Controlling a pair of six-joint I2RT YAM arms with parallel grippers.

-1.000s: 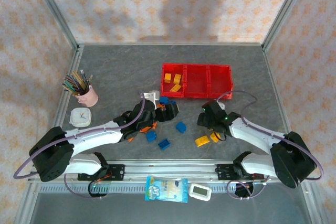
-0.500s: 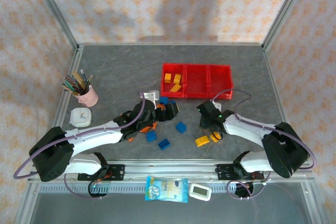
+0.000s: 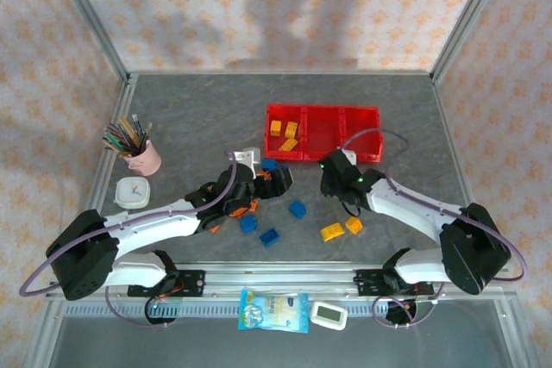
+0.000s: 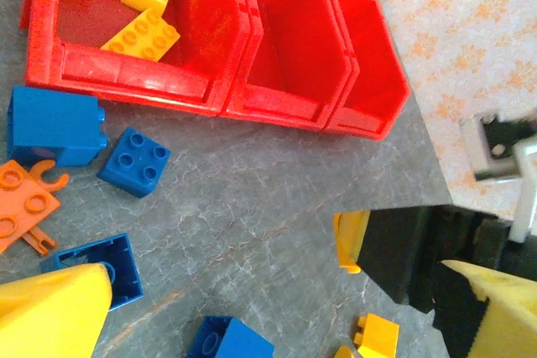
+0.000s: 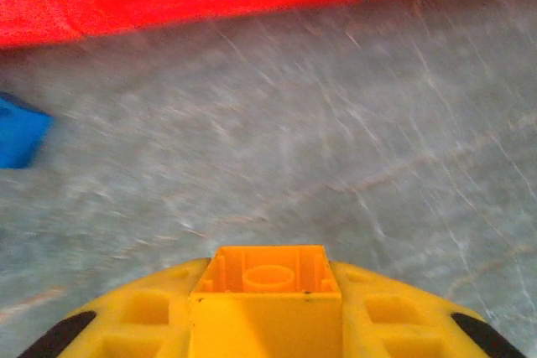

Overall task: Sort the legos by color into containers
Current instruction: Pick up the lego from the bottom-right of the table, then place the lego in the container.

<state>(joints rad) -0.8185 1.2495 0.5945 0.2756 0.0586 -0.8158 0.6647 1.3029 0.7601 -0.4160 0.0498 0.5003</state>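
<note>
Now your right arm has carried a yellow brick up to the red bins.
The yellow brick sits pinched in the right gripper, which has swung away from the two loose yellow bricks and hangs just short of the red bins, forearm stretched across the table. The leftmost bin holds three yellow bricks. Your left gripper has not moved: fingers spread wide, nothing between them, low over the blue and orange bricks.
</note>
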